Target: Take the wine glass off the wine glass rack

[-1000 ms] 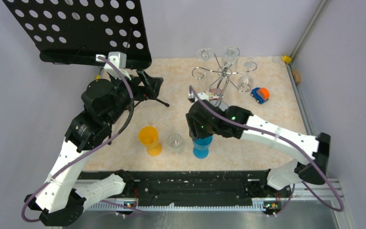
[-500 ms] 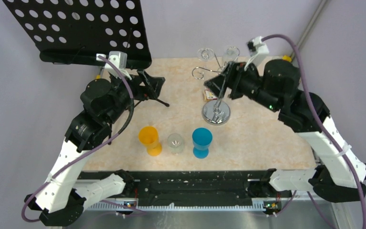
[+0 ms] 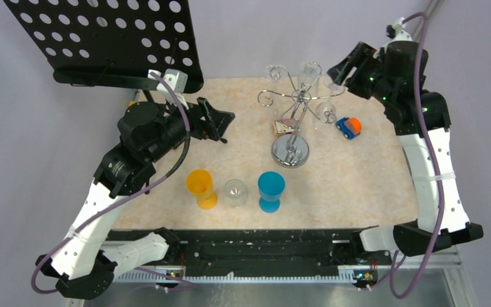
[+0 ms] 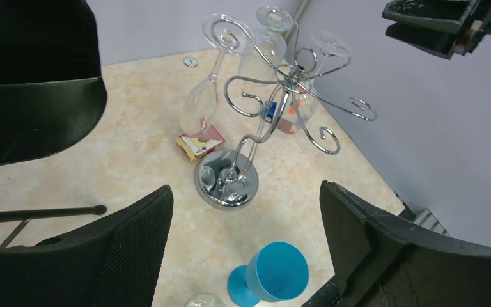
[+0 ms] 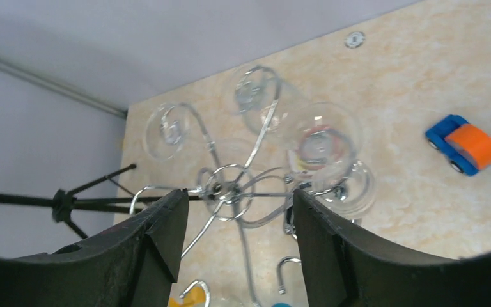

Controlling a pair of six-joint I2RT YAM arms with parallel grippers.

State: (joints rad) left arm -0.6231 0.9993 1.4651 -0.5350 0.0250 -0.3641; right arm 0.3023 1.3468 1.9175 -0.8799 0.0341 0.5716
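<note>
The chrome wine glass rack (image 3: pixel 290 152) stands at the back middle of the table on its round disc base, its curled arms spreading from the post top (image 5: pixel 226 188). Clear wine glasses hang upside down from the arms, one on the left (image 4: pixel 201 109), one at the back middle and one on the right (image 5: pixel 323 144). My right gripper (image 3: pixel 340 69) hovers open above the rack's back right side, looking down on the hub between its fingers (image 5: pixel 166 236). The left gripper (image 3: pixel 225 126) is open too, left of the rack and facing it, with nothing held.
A black perforated music stand (image 3: pixel 102 38) fills the back left, its tripod legs (image 3: pixel 208 131) beside my left gripper. An orange cup (image 3: pixel 201 185), a clear glass (image 3: pixel 235 190) and a blue goblet (image 3: pixel 271 188) stand in a front row. A toy car (image 3: pixel 349 126) and a small packet (image 3: pixel 286 126) lie near the rack.
The right arm has swung from beside the blue goblet up to the back right corner above the rack, its jaws wider. The left gripper has shifted slightly right toward the rack.
</note>
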